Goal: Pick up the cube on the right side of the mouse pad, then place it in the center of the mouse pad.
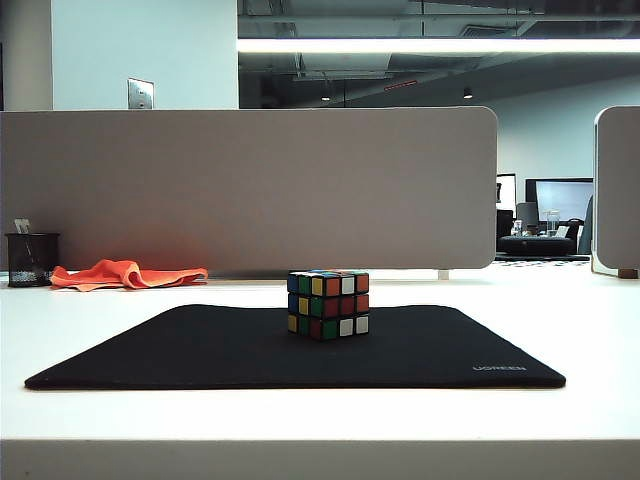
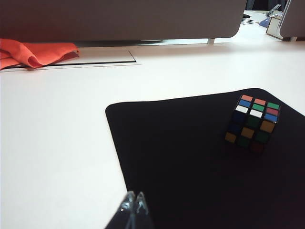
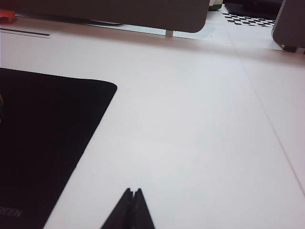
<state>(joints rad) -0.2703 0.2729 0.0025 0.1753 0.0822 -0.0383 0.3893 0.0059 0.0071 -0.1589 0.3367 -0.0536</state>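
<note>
Cube (image 1: 328,303): you see it resting on the mouse pad (image 1: 200,350), near the middle of the pad and toward its far edge in the exterior view. It sits flat, with mixed stickers showing. In the left wrist view the cube (image 2: 252,122) stands on the pad (image 2: 190,157) well apart from the tool.

Mouse pad: it lies flat on the white desk (image 1: 560,320), grey lettering at its near right corner. In the right wrist view you catch one rounded corner of the pad (image 3: 47,129) and a bit of that lettering.

Left tool (image 2: 134,204): fingers pressed together, nothing between them. You find it over the near left part of the pad, close to the pad's edge, not touching the cube.

Right tool (image 3: 133,193): fingers pressed together, nothing held. You find it over bare desk (image 3: 200,124) just beside the pad's right edge.

Exterior view: you see neither arm in it.

Orange cloth (image 1: 125,274): crumpled at the far left of the desk, against the grey divider (image 1: 250,185), next to a black mesh cup (image 1: 31,259).
</note>
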